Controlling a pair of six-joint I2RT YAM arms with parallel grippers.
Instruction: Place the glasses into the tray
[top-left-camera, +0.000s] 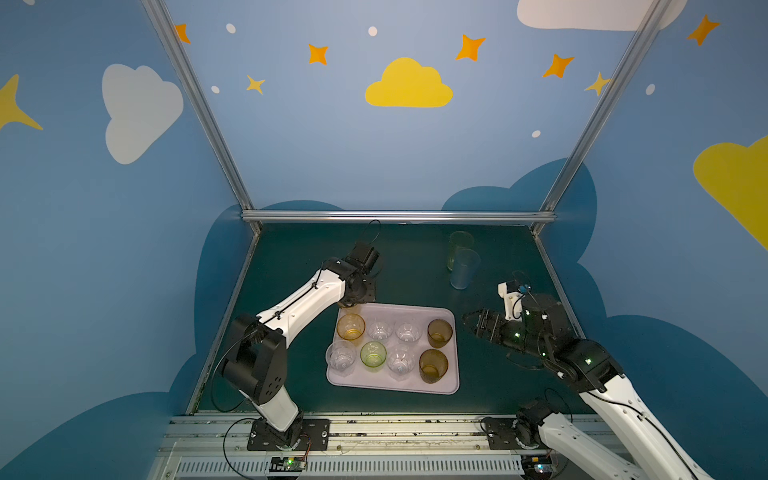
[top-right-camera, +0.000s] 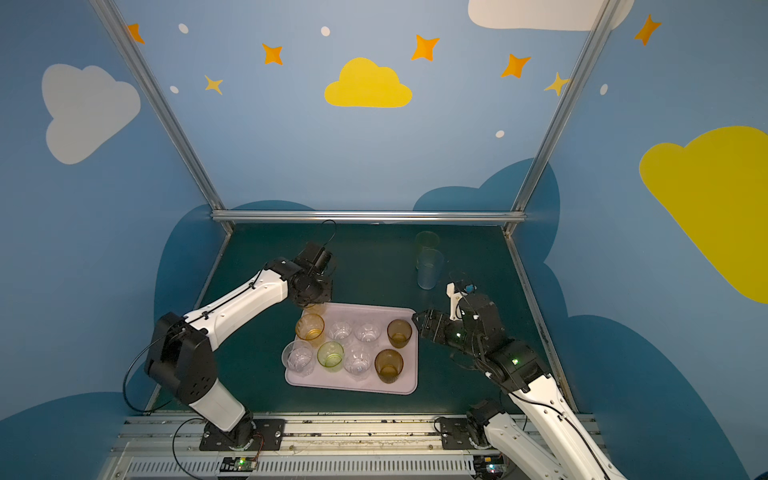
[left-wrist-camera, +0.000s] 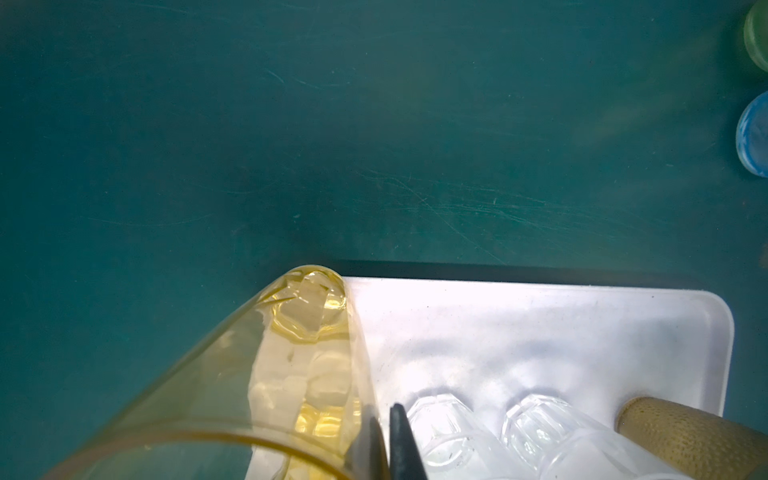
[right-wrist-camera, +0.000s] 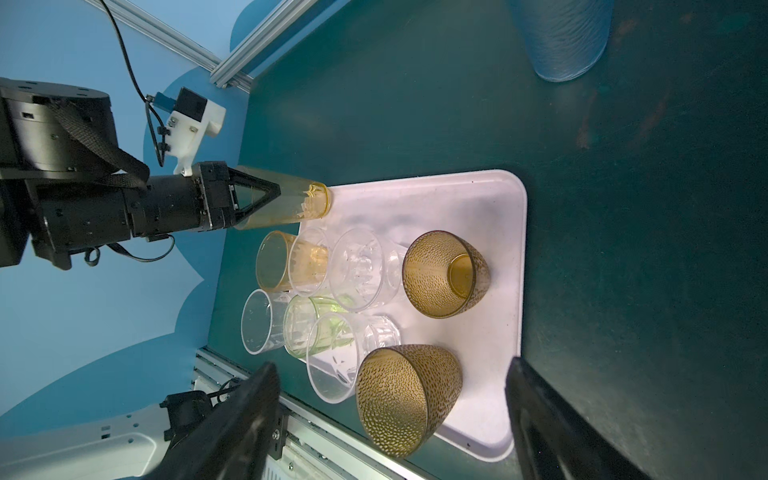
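Glasses (top-left-camera: 373, 354), eight short ones, stand in the tray (top-left-camera: 407, 312) in both top views; a tall green glass (top-left-camera: 460, 245) and a blue glass (top-left-camera: 464, 269) stand on the table (top-left-camera: 407, 266) behind. Left wrist: we see our left jaws clamped on the yellow glass (left-wrist-camera: 208, 395), base at the tray's corner. Right wrist: right jaws gape wide near the tray.

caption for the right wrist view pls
Left tool holds a yellow glass at the corner of the tray.
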